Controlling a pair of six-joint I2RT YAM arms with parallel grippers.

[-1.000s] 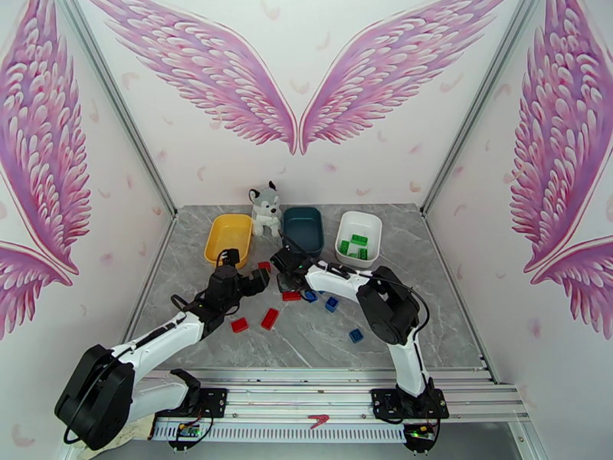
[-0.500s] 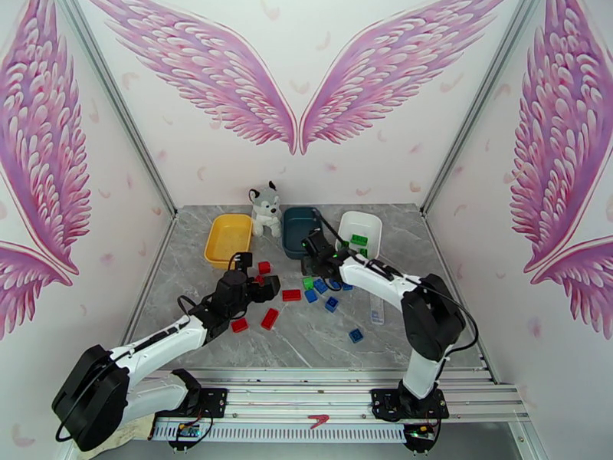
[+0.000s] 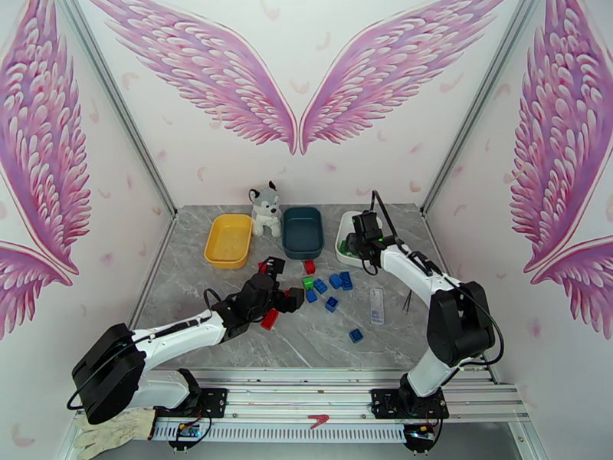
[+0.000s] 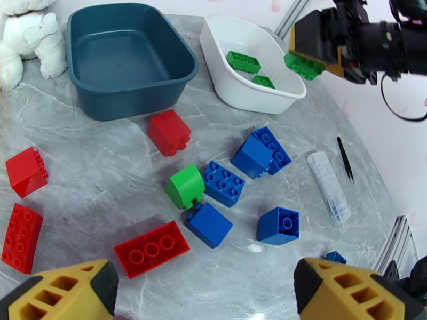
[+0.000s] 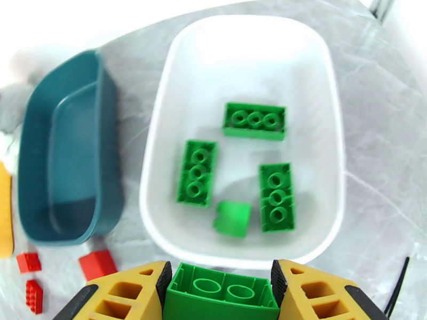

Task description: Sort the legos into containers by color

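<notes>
1. The left pincer (image 4: 203, 294) hangs with its jaws wide apart, holding nothing, over the loose legos (image 4: 152, 255), red and blue, on the bench (image 4: 96, 177). It is likely lining up a pick.
2. The right pincer (image 5: 220, 273) is clamped on a green brick (image 5: 219, 297) at the near rim of the white tray (image 5: 245, 70), where other greens lie. A drop looks due.

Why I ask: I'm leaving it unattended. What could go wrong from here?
The green brick in the right fingers hangs at the white tray's rim; released now, it might fall outside. The open left fingers hover near a loose green brick crowded by blue ones; closing there could grab both colours.
</notes>
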